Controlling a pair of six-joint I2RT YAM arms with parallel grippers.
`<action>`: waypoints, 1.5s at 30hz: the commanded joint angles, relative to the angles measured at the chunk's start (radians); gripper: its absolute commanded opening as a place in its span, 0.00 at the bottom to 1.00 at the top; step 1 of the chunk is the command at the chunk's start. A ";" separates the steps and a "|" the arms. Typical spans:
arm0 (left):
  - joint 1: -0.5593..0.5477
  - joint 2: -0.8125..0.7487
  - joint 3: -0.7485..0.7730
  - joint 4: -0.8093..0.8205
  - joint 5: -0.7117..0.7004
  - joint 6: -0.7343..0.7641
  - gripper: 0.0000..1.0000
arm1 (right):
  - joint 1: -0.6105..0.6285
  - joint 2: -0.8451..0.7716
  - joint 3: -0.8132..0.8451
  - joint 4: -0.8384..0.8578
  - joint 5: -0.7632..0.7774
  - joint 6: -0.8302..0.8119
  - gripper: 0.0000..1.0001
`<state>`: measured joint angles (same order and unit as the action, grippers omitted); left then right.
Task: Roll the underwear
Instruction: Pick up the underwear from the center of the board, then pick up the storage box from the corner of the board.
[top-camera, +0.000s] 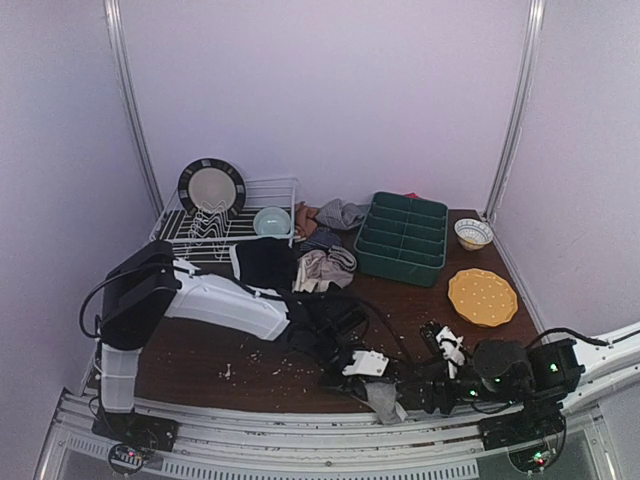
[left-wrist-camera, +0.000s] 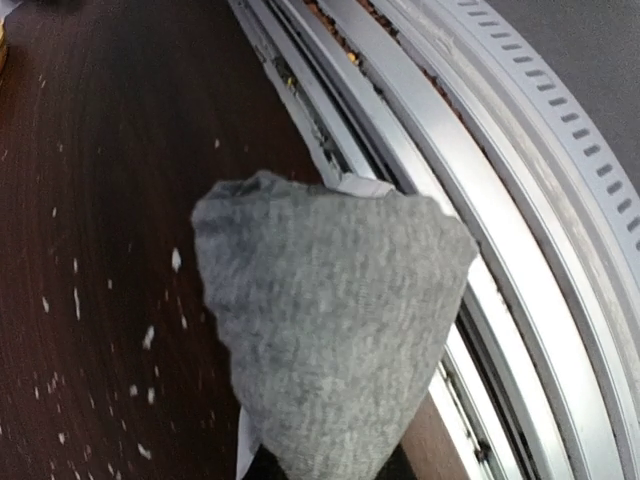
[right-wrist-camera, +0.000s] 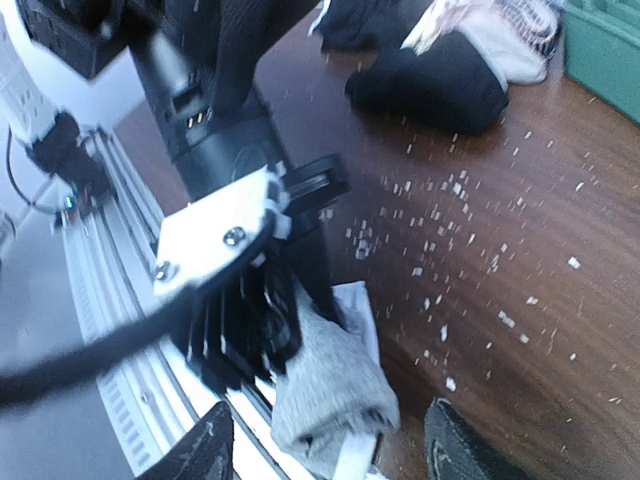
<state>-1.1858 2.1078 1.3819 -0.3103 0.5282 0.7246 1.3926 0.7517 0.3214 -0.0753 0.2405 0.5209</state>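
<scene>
A heap of underwear lies just left of the green divided tray, a small bowl just right of it and a yellow plate in front-right. Well in front of the tray, at the near edge of the surface, the left claw holds a grey garment.

Robot lab booth: bare walls, aluminium rails.

Two plates are showing, a dark-rimmed plate and a yellow plate. Two bowls are showing, a pale blue bowl and a patterned bowl. One wire rack, one green tray and one grey garment are sitting out. The garment pile is lying too tangled to count.
</scene>
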 joint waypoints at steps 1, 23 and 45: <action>0.054 -0.110 -0.126 -0.028 -0.013 -0.122 0.00 | -0.006 -0.070 0.032 0.000 0.117 0.012 0.64; 0.067 -0.267 -0.089 -0.255 0.137 -0.210 0.00 | -0.010 0.102 0.085 0.183 -0.195 -0.222 0.83; 0.142 -0.433 -0.159 -0.142 -0.089 -0.479 0.00 | -0.319 0.085 0.217 -0.049 0.149 -0.065 0.78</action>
<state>-1.0832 1.8130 1.2957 -0.5442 0.5831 0.3943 1.2079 0.8139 0.4454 0.0811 0.2272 0.3618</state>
